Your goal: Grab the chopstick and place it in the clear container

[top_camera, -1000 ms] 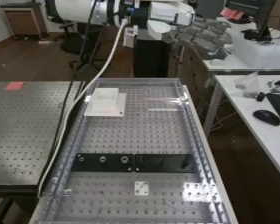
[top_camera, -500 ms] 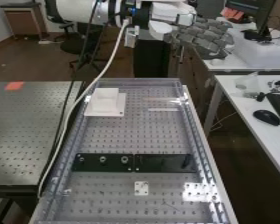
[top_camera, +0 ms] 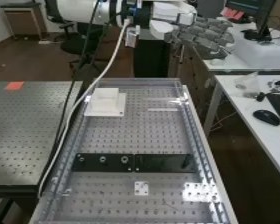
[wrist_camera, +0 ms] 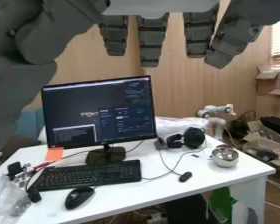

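Hand (top_camera: 202,35) is up past the bench (top_camera: 117,136)'s far end, fingers (wrist_camera: 150,42) straight, spread, nothing pinched. Pale strip (top_camera: 162,109), probably the chopstick, can't confirm, lies near the white block (top_camera: 105,103), long axis crosswise. It's below the fingers, camera-side; approach should go back and down.

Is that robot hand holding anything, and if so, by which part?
Nothing is held: the dark grey robot hand is open, its fingers fairly straight, with no object between them and the thumb.
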Available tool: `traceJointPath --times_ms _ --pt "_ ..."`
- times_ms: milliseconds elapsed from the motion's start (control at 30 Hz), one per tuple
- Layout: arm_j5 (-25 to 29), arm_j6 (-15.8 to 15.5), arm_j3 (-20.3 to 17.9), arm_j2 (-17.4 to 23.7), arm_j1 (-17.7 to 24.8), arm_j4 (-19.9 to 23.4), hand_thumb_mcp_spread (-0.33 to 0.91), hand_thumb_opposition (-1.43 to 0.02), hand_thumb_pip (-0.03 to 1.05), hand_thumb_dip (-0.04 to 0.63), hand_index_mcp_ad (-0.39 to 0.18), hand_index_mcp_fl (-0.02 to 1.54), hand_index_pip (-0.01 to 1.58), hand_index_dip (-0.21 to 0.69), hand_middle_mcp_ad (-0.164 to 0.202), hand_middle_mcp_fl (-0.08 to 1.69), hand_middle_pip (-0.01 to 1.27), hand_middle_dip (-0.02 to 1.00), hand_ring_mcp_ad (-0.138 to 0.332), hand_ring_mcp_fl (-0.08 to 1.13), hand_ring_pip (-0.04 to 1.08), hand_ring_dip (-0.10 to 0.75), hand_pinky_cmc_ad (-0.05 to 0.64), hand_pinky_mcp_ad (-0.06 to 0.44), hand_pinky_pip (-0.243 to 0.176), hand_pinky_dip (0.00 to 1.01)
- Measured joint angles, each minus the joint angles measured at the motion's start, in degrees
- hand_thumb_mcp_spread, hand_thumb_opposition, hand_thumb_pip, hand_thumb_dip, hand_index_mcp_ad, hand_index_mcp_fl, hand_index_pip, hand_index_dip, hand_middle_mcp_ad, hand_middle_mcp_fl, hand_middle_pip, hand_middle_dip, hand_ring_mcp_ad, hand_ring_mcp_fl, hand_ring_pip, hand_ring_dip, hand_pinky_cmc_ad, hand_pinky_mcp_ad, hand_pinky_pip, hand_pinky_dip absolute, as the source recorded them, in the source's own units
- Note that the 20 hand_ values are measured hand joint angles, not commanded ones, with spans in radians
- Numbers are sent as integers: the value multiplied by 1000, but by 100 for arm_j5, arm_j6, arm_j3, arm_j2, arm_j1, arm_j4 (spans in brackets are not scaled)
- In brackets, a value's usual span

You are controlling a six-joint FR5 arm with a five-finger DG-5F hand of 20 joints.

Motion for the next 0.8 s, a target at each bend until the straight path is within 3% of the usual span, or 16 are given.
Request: traceJointPath --times_ms 800 --pt "-60 -96 -101 99 0 186 185 -675 290 -9 -105 26 52 12 45 56 119 75 253 5 51 -51 447 211 -157 161"
